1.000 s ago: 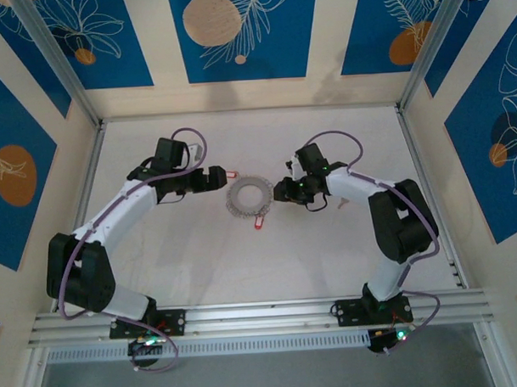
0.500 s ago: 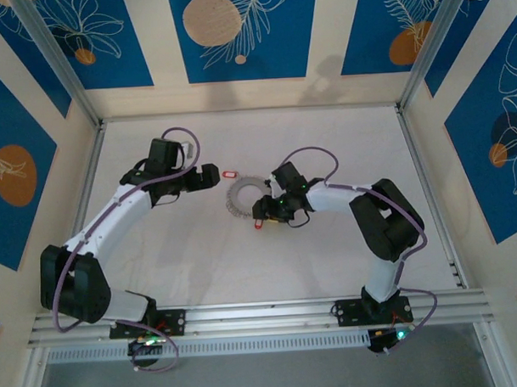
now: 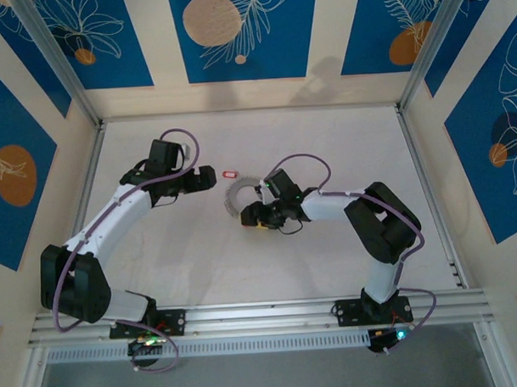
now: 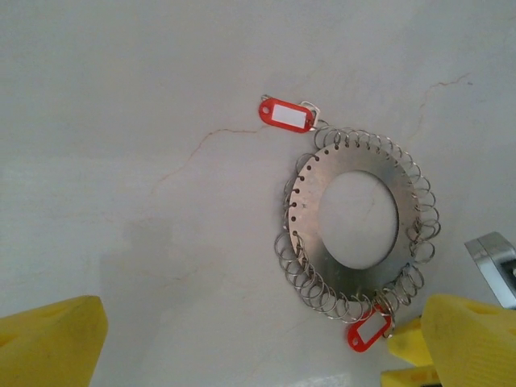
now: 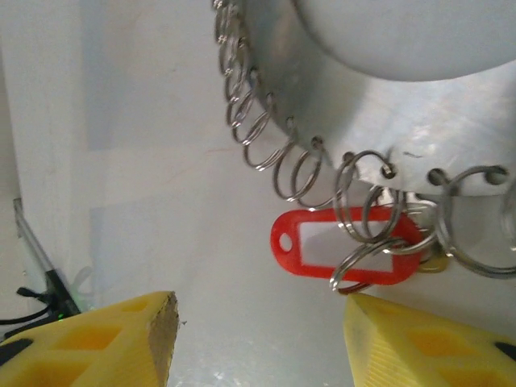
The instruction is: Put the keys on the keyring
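The silver keyring (image 3: 236, 194) lies flat mid-table, its plate (image 4: 310, 201) edged with several small wire loops. One red key (image 4: 286, 114) with a pale centre lies at its far rim and shows in the top view too (image 3: 231, 173). A second red key (image 5: 343, 246) hangs on loops at the near rim (image 4: 369, 332). My right gripper (image 5: 258, 330) is open, its yellow fingers (image 5: 427, 343) just short of that key. My left gripper (image 3: 209, 180) is open and holds nothing, left of the far key.
The white table (image 3: 329, 259) is walled by aluminium rails and blue patterned panels (image 3: 236, 33). A hairline crack (image 4: 210, 141) runs across the surface near the ring. The right arm's forearm (image 3: 327, 206) lies low just right of the ring.
My right gripper has swung left and nearer, from the ring's right side to its near rim by the lower key. The left gripper drew back slightly from the far key.
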Robot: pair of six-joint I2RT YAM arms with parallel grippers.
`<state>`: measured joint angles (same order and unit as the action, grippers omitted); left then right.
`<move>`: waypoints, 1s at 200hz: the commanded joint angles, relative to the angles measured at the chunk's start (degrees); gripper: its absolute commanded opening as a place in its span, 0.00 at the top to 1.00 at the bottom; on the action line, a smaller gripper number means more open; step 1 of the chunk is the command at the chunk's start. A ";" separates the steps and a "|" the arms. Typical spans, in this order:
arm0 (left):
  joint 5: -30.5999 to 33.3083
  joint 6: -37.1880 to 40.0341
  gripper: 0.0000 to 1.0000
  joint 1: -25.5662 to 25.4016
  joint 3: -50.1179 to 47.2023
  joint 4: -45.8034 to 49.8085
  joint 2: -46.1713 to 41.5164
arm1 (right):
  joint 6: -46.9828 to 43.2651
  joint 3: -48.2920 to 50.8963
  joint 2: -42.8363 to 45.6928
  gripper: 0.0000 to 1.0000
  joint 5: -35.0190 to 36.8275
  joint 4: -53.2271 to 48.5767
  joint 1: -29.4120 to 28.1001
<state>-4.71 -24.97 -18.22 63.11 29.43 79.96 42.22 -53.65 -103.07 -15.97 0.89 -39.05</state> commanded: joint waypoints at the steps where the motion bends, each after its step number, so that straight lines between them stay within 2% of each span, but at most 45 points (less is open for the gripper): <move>1: 1.82 1.27 0.00 0.58 0.95 1.57 -0.72 | 0.85 1.31 0.55 0.41 -5.34 4.23 -0.50; 35: 2.91 1.60 0.00 0.61 0.66 1.55 -1.11 | -2.22 2.15 5.71 0.39 -2.54 1.42 1.17; 82: -1.87 2.60 0.00 0.56 -1.85 -2.61 -2.77 | -8.20 0.14 9.28 0.38 4.29 -7.27 8.08; 120: -2.34 2.56 0.00 0.54 -1.27 -1.93 -1.77 | -10.63 -7.34 2.30 0.38 3.94 -8.29 10.57; 152: -2.57 2.30 0.00 0.53 -1.09 -1.71 -1.39 | -11.10 -14.94 -4.15 0.38 2.72 -8.62 9.67; 200: -2.04 2.75 0.00 0.48 -1.02 -1.48 -1.31 | -11.73 -21.30 -11.81 0.38 5.41 -12.26 7.07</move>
<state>-6.17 -23.44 -18.11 62.06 28.10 78.50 31.77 -72.69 -112.12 -11.88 -6.81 -30.48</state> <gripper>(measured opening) 0.998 0.624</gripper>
